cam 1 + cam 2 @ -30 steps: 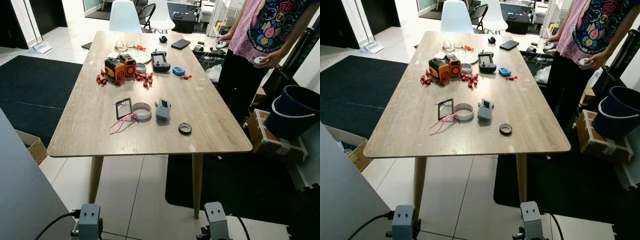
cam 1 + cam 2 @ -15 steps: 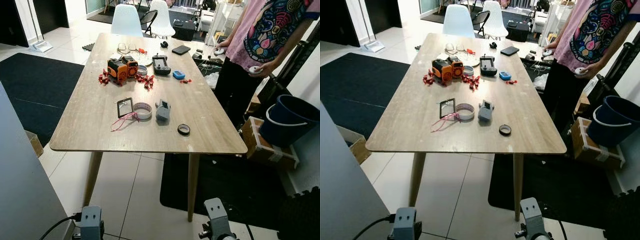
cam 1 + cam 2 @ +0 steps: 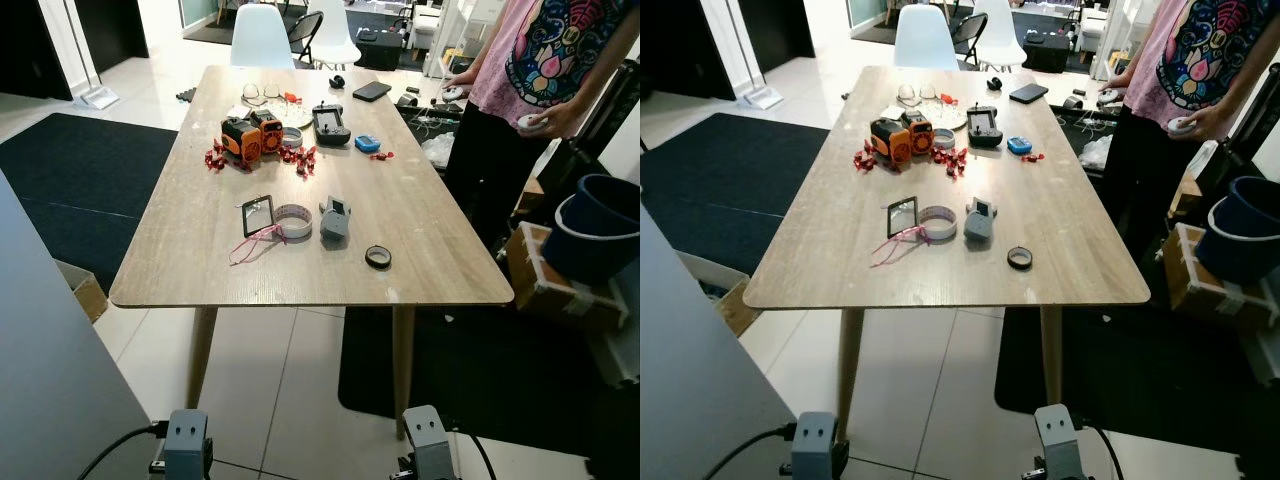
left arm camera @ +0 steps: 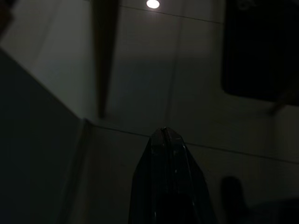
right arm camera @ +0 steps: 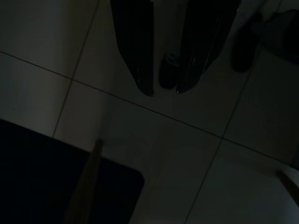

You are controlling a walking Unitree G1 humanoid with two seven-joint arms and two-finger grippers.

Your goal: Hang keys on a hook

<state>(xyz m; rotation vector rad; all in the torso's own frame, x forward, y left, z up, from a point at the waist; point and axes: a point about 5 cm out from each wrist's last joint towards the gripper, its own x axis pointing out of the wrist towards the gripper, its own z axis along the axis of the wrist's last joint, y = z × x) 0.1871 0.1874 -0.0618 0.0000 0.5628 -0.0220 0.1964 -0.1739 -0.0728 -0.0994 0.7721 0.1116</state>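
The keys cannot be picked out for certain; they are judged to be the small bundle with the pink cord (image 3: 250, 243) on the tabletop (image 3: 430, 250), touching a black-framed square (image 3: 256, 215) that stands tilted just beside a pale tape roll (image 3: 293, 222). The cord is trailed from the frame toward the near edge and toward the robot's left. This bundle is placed ahead of the robot and above both tools, somewhat left of the tabletop's middle line, so the left arm is judged the nearer one. No hook can be made out with confidence; a grey block (image 3: 336, 218) just right of the tape roll may be its mount, but that cannot be told.

Both arms are hung low in front of the near edge. The left tool (image 4: 163, 133) is seen with its fingers pressed together to one point, over dim floor beside a table leg, and nothing is held. The right tool (image 5: 163, 91) is seen with its fingers parted and nothing gripped between them, over dark tiles.

The tabletop is pale wood on slanted legs, cluttered farther back with orange devices (image 3: 247, 137) and small red pieces; a black ring (image 3: 377, 257) is set near the right front. Pale floor tiles (image 3: 290, 400) and a dark rug (image 3: 70, 180) are spread around, a white chair (image 3: 262, 40) is placed at the far end, and a person (image 3: 520, 110) is stood at the right side near a dark bucket (image 3: 600, 225)
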